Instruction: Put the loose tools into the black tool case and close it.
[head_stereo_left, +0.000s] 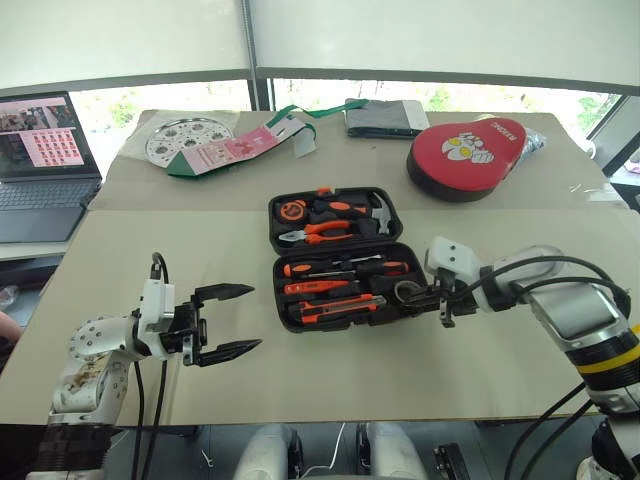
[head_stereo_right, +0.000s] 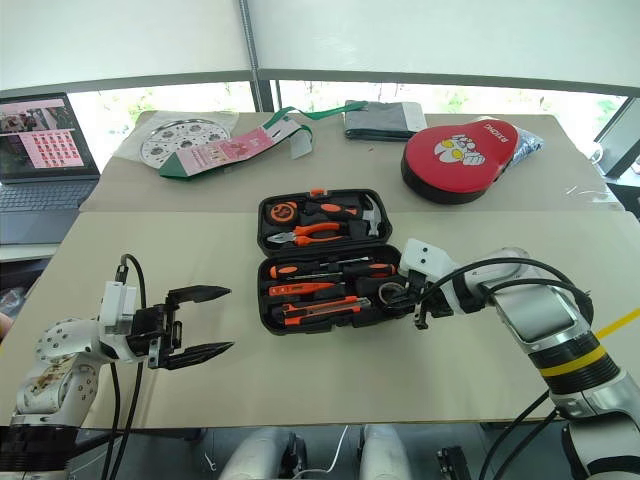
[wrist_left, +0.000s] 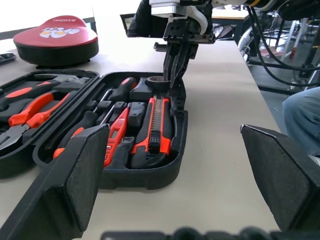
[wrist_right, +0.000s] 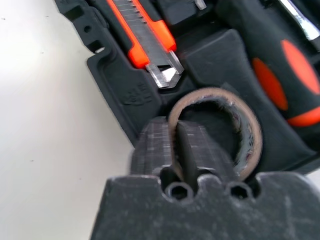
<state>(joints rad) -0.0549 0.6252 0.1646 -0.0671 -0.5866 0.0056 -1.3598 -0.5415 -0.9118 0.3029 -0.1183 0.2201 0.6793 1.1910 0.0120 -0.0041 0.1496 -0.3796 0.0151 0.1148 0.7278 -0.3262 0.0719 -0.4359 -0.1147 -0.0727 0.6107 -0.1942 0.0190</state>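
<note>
The black tool case (head_stereo_left: 335, 262) lies open in the middle of the surface (head_stereo_left: 480, 370), tools in its slots. The right gripper (head_stereo_left: 428, 296) pinches the rim of the tape roll (wrist_right: 220, 131) at the case's right end. The left gripper (head_stereo_left: 228, 320) hangs spread wide, empty, left of the case.

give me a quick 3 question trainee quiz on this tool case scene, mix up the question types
1. True or false: the black tool case lies open on the table.
2. Multiple choice: the right gripper is at which item? A) the hammer B) the tape roll C) the red pad
3. Short answer: how does the left gripper stand?

Key
1. True; both halves lie flat, tools in the slots.
2. B; one finger is inside the roll's ring, one outside, at the case's right end by the utility knife.
3. Wide open, holding nothing, left of the case.
</note>
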